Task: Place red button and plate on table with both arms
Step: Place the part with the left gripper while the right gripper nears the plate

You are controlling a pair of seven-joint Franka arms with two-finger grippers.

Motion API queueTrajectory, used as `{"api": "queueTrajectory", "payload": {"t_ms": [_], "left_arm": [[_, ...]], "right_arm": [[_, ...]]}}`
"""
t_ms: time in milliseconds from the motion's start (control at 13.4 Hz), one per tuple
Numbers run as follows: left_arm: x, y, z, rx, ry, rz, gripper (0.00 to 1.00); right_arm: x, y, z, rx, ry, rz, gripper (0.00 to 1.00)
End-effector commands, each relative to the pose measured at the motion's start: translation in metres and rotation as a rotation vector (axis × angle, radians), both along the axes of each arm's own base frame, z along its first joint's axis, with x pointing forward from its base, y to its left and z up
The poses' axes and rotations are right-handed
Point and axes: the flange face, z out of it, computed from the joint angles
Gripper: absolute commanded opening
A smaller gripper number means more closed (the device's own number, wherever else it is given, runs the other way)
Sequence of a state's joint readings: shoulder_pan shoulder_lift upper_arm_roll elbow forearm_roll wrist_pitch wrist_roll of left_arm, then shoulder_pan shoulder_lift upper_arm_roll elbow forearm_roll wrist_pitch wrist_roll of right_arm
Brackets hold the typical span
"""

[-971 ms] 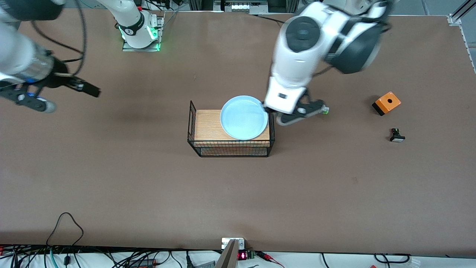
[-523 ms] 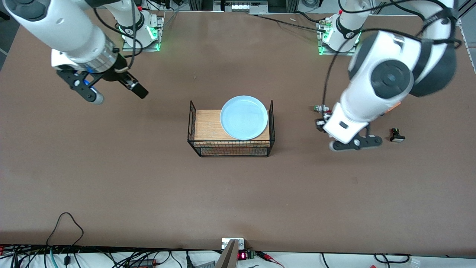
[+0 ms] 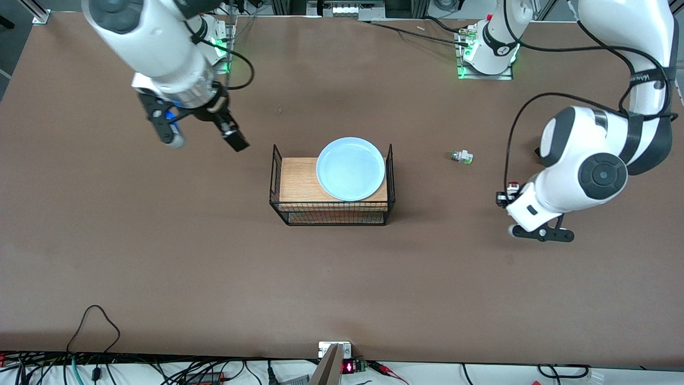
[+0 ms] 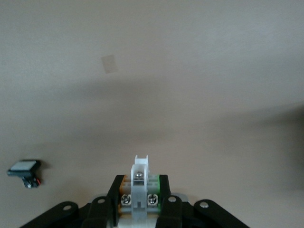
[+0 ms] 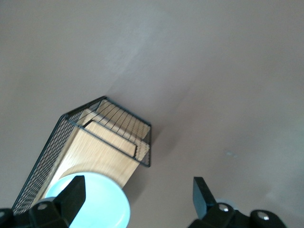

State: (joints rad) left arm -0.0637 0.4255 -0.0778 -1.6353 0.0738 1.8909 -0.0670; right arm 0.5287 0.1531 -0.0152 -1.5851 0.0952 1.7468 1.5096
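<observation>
One grasp pending release: left gripper (image 3: 505, 199) fingers clamped on red button (image 4: 138, 192), above bare tabletop (image 3: 481, 278). Right gripper (image 3: 200, 136) fingers spread, empty; plate (image 3: 350, 169) toward tabletop centre, nearer this arm.

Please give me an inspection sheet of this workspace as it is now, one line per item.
Surface: brown table, matte.
Job's things: light-blue plate on the wood-topped wire rack; red button held in the left pincer, above the table.
Clutter: small green-headed switch between rack and left arm's end; black switch with white face on the table.
Grippers: left pincer shut on the red button; right pincer open, in the air over the table beside the rack.
Cables: black cables at the table's near edge.
Surroundings: arm bases with green lights along the top.
</observation>
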Motion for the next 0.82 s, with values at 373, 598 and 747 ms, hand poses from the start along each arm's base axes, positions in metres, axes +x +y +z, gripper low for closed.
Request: {"api": "queueTrajectory", "payload": {"t_ms": [373, 598, 747], "left_arm": [[-0.053, 0.025, -0.11, -0.025, -0.084, -0.031, 0.08], [-0.075, 0.022, -0.146, -0.042, -0.13, -0.015, 0.12], [-0.083, 0.018, -0.157, -0.048, -0.141, -0.006, 0.4]], "right_arm": [[0.003, 0.071, -0.054, 0.055, -0.048, -0.157, 1.0], [-0.001, 0.095, -0.075, 0.059, -0.049, -0.136, 1.0], [-0.001, 0.108, -0.089, 0.066, -0.065, -0.169, 1.0]]}}
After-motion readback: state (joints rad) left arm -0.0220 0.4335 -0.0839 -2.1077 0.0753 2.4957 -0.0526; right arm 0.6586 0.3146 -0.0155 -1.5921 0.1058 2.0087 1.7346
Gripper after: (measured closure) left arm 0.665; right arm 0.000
